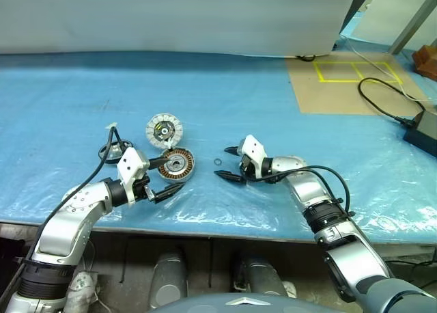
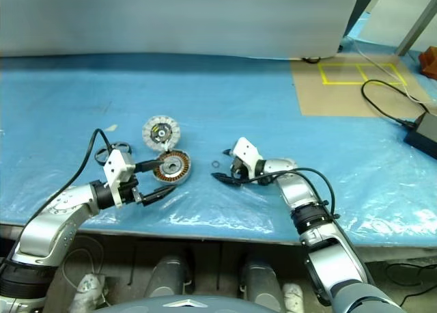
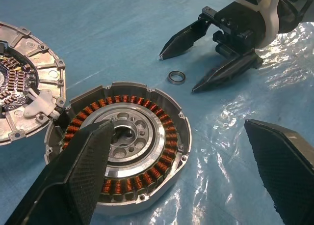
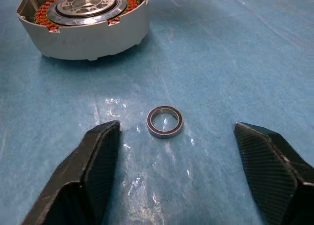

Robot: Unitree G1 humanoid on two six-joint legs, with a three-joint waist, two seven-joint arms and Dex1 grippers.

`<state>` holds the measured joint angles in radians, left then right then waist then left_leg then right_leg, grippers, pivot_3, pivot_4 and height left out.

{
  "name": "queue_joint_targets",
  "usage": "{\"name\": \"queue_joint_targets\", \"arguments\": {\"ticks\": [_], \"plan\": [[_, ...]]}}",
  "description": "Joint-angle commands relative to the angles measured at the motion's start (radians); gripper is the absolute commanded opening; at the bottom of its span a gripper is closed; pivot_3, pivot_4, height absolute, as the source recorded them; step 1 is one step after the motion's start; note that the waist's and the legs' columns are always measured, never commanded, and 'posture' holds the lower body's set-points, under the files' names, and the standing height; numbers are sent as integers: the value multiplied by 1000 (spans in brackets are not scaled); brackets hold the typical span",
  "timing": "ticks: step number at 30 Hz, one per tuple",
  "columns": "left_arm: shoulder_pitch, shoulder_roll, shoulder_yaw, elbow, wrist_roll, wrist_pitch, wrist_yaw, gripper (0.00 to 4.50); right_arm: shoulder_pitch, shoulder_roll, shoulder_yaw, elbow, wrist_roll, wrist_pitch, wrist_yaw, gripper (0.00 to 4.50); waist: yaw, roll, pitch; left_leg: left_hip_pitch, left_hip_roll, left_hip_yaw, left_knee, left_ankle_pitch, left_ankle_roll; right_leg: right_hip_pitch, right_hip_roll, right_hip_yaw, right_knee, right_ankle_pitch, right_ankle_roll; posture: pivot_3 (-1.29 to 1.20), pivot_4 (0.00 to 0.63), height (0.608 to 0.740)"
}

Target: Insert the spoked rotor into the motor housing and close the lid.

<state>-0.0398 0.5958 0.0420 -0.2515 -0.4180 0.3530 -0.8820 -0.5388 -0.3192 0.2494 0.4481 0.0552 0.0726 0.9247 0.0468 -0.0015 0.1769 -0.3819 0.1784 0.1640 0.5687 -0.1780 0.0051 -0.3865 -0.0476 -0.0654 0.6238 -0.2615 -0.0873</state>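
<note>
The motor housing [image 1: 176, 165] lies flat on the blue surface [image 1: 273, 108], just beside the round lid [image 1: 164, 130]; my left fingers [image 3: 83, 176] stand wide apart and empty, one over its rim. My right fingers [image 4: 98, 156] are spread, holding nothing, either side of a small metal ring [image 4: 165, 121] near the housing.

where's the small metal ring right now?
The small metal ring lies flat on the blue sheet, between the right gripper's open fingers, just right of the motor housing in the head views.
</note>
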Motion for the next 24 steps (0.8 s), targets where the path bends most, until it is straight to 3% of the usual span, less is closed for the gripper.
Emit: {"name": "queue_joint_targets", "arguments": {"ticks": [1,9,18,21,24], "plan": [[-16,3,5,-24,-3,-16,-1,4500,-5,-3,-6,-10,-3,1,1,2972,0,0,0,0,0,0,0,0,0,0,0,0,0,0,0,0,150,740],[-20,0,3,-23,-2,-16,1,4500,0,22,10,-55,0,29,3,431,-2,0,0,0,0,0,0,0,0,0,0,0,0,0,0,0,150,740],[-18,5,8,-17,-1,-16,-1,4500,-2,-3,1,-66,1,80,24,431,-1,0,0,0,0,0,0,0,0,0,0,0,0,0,0,0,150,740],[-23,4,6,-15,-1,-16,-2,4500,-5,-2,-19,-63,8,66,12,1006,0,0,0,0,0,0,0,0,0,0,0,0,0,0,0,0,150,740],[-27,2,2,-11,0,-18,-3,4500,-10,0,-31,-59,10,81,-3,1944,0,0,0,0,0,0,1,0,0,0,0,0,0,0,0,0,150,740]]}}
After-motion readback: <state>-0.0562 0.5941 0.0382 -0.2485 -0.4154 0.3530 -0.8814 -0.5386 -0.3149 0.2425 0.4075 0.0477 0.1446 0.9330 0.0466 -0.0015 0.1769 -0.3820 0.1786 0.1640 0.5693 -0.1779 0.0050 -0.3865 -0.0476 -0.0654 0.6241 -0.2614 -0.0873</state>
